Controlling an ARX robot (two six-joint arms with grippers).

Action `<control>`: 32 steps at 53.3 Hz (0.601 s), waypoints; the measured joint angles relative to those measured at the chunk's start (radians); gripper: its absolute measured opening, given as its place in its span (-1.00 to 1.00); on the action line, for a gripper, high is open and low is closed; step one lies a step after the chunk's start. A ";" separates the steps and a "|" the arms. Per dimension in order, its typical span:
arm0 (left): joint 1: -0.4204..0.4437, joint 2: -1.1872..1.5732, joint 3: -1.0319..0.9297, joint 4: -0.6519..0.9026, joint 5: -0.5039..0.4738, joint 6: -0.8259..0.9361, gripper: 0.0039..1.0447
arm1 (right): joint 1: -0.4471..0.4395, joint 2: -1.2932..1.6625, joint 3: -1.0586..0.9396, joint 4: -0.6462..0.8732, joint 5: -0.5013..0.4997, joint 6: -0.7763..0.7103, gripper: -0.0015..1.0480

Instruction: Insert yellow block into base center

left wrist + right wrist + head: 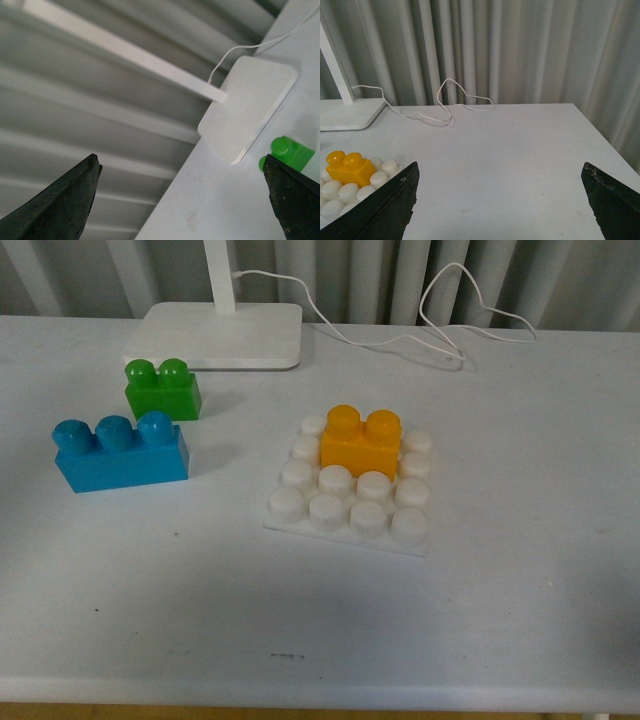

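The yellow block (361, 441) stands upright on the white studded base (288, 503), over the middle two columns of its far two rows. No gripper shows in the front view. In the right wrist view my right gripper (500, 167) is open above bare table, with the yellow block (349, 167) and the base (335, 192) off beyond one finger. My left gripper (180, 165) is open with nothing between its fingers, over the table edge near the lamp.
A blue three-stud brick (120, 453) and a green two-stud brick (162, 388) stand left of the base. The green brick (292, 152) peeks out beside one left finger. A white lamp foot (215, 335) and its cable (400, 335) lie at the back, before a curtain.
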 joint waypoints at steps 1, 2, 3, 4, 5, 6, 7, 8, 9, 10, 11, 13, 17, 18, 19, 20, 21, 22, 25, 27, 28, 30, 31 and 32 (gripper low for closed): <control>0.008 -0.024 -0.029 0.024 -0.011 -0.018 0.88 | 0.000 0.000 0.000 0.000 0.000 0.000 0.82; 0.017 -0.061 -0.073 0.061 -0.031 -0.040 0.88 | 0.000 0.000 0.000 0.000 0.000 0.000 0.82; 0.021 -0.085 -0.101 0.086 -0.046 -0.059 0.89 | 0.000 0.000 0.000 0.000 0.000 0.000 0.82; 0.026 -0.121 -0.141 0.115 -0.072 -0.091 0.88 | 0.000 0.000 0.000 0.000 0.000 0.000 0.82; 0.028 -0.158 -0.178 0.134 -0.092 -0.116 0.88 | 0.000 0.000 0.000 0.000 0.000 0.000 0.82; 0.031 -0.183 -0.202 0.147 -0.107 -0.136 0.88 | 0.000 0.000 0.000 0.000 0.000 0.000 0.82; 0.032 -0.220 -0.237 0.164 -0.140 -0.180 0.89 | 0.000 0.000 0.000 0.000 0.000 0.000 0.82; 0.031 -0.258 -0.269 0.173 -0.172 -0.211 0.88 | 0.000 0.000 0.000 0.000 0.000 0.000 0.82; 0.030 -0.276 -0.284 0.178 -0.188 -0.233 0.88 | 0.000 0.000 0.000 0.000 0.000 0.000 0.82; 0.028 -0.307 -0.309 0.184 -0.216 -0.258 0.88 | 0.000 0.000 0.000 0.000 0.000 0.000 0.82; 0.021 -0.346 -0.336 0.179 -0.251 -0.303 0.88 | 0.000 0.000 0.000 0.000 0.000 0.000 0.82; 0.011 -0.416 -0.373 0.135 -0.290 -0.371 0.88 | 0.000 0.000 0.000 0.000 0.000 0.000 0.82; -0.010 -0.516 -0.412 0.056 -0.325 -0.508 0.88 | 0.000 0.000 0.000 0.000 0.000 0.000 0.82; -0.011 -0.523 -0.413 0.055 -0.325 -0.528 0.88 | 0.000 0.000 0.000 0.000 0.000 0.000 0.82; -0.012 -0.528 -0.413 0.055 -0.325 -0.537 0.88 | 0.000 0.000 0.000 0.000 0.000 0.000 0.82; -0.012 -0.529 -0.412 0.055 -0.325 -0.544 0.88 | 0.000 0.000 0.000 0.000 0.000 0.000 0.82; -0.013 -0.532 -0.412 0.055 -0.325 -0.554 0.88 | 0.000 0.000 0.000 0.000 0.000 0.000 0.82; -0.013 -0.533 -0.412 0.055 -0.325 -0.565 0.88 | 0.000 0.000 0.000 0.000 0.000 0.000 0.82; -0.013 -0.532 -0.412 0.055 -0.325 -0.579 0.88 | 0.000 0.000 0.000 0.000 0.000 0.000 0.82; -0.012 -0.532 -0.412 0.050 -0.314 -0.589 0.88 | 0.000 0.000 0.000 0.000 0.000 0.000 0.82; -0.003 -0.537 -0.412 0.030 -0.283 -0.631 0.83 | 0.000 0.000 0.000 0.000 0.000 0.000 0.82; 0.019 -0.558 -0.413 -0.023 -0.194 -0.708 0.69 | 0.000 0.000 0.000 0.000 0.000 0.000 0.82; 0.024 -0.563 -0.416 -0.031 -0.179 -0.742 0.65 | 0.000 0.000 0.000 0.000 0.000 0.000 0.82; 0.034 -0.574 -0.422 -0.042 -0.155 -0.778 0.58 | 0.000 0.000 0.000 0.000 0.000 0.000 0.82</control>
